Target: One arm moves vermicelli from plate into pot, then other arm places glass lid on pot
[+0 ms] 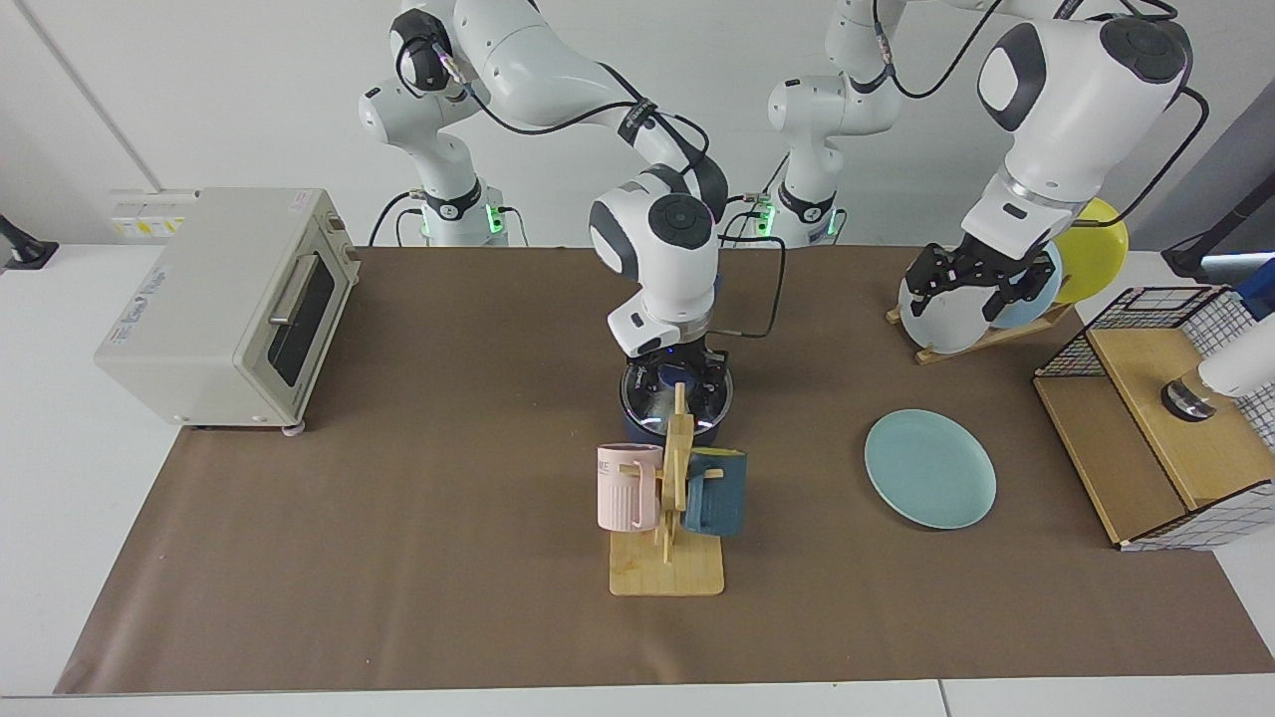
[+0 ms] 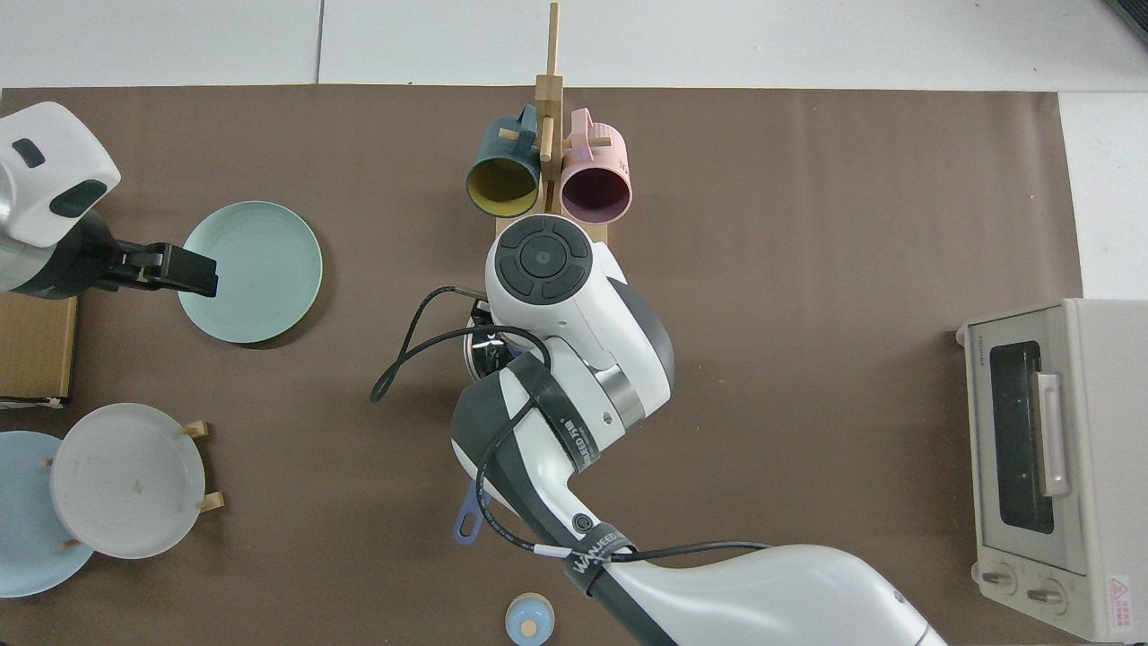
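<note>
A white table (image 1: 60, 418) covered with a brown mat (image 1: 398, 558) is shown before a pale wall. "TOSHIBA" can be read on the toaster oven (image 2: 1040, 467) in the top view, and "WANSEED" on a strap of the right arm; other lettering is too small to read.

The right gripper (image 1: 677, 378) is lowered onto the pot (image 1: 637, 423) at the table's middle; its fingers are set at the blue knob of the glass lid (image 1: 647, 398) and are opening. Pale vermicelli (image 1: 647, 408) is glimpsed through the glass. The pot's long handle (image 2: 466, 520) is seen from above projecting from under the arm.

The left gripper (image 1: 981, 284) is held in the air, waiting, well apart from the pot, in front of the plate rack (image 1: 956, 344); its fingers are spread and empty. The teal plate (image 1: 929, 468) lies bare on the mat below and nearer the camera than those fingers.

Counted: two arms, two mugs on the stand – one pink (image 1: 628, 488), one dark blue (image 1: 715, 493) – three plates in the rack, one wire basket (image 1: 1195, 329) and one small blue knobbed lid (image 2: 529, 621) at the mat's edge.
</note>
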